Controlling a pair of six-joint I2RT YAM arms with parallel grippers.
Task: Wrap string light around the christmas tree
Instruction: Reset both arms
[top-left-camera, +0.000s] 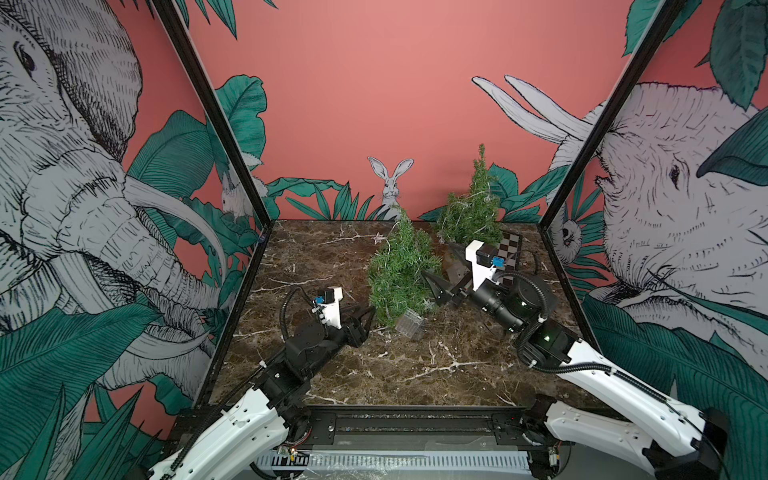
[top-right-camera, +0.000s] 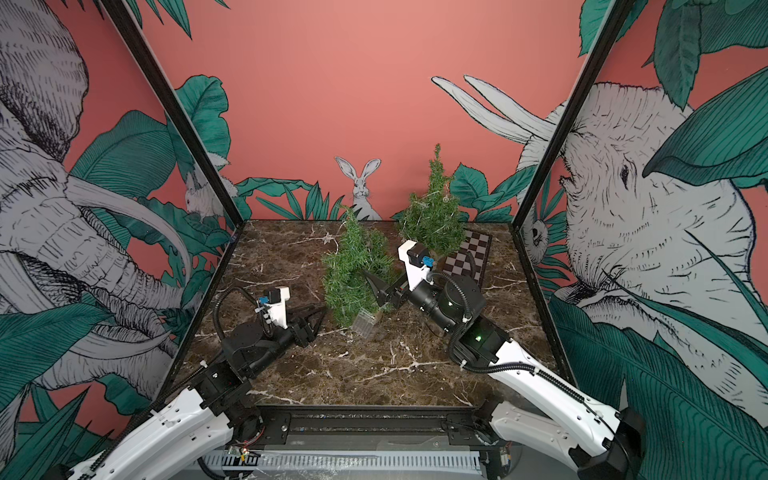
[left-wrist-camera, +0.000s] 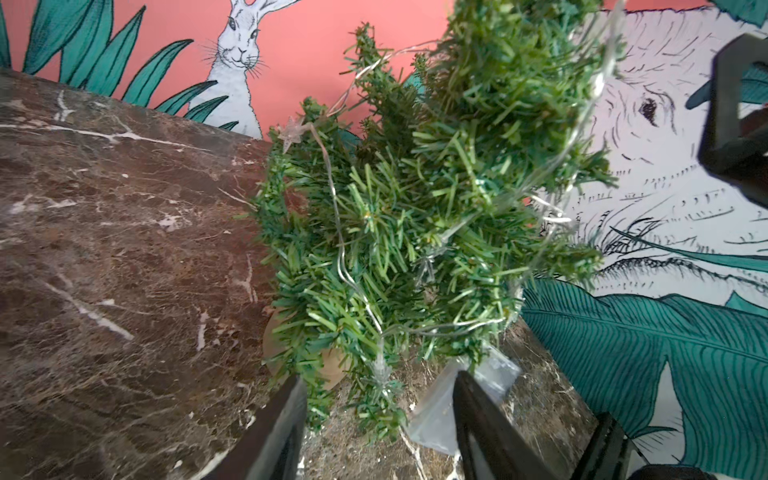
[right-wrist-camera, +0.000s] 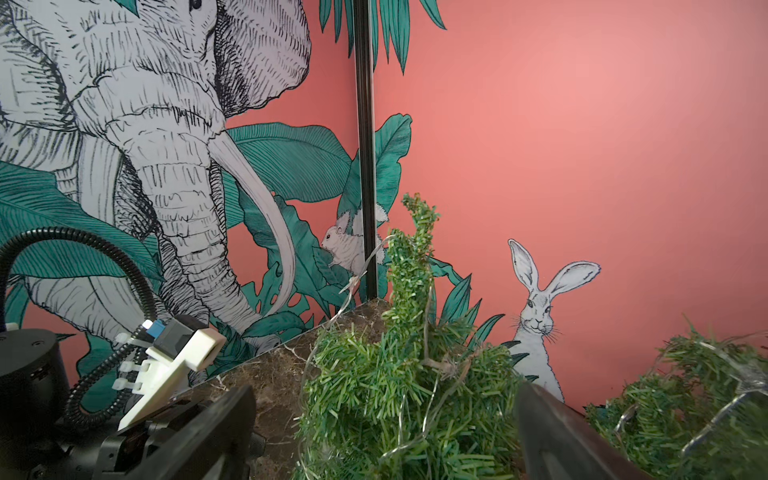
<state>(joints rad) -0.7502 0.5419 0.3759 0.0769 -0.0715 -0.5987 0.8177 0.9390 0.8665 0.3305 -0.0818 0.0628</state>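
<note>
Fingers (left-wrist-camera: 478, 419) of our left gripper (top-left-camera: 365, 318) stand apart at the near christmas tree (top-left-camera: 399, 270), gripping nothing. Right gripper (top-left-camera: 446, 270) gapes wide beside it. We find the string light (left-wrist-camera: 340, 249) draped over that tree, mid-counter (top-left-camera: 311, 266).

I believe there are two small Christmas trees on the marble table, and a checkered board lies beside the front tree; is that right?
Not quite. The checkered board lies beside the rear tree, at the table's back corner, not the front tree. Both top views show it. There are indeed two trees on the marble table.
</note>
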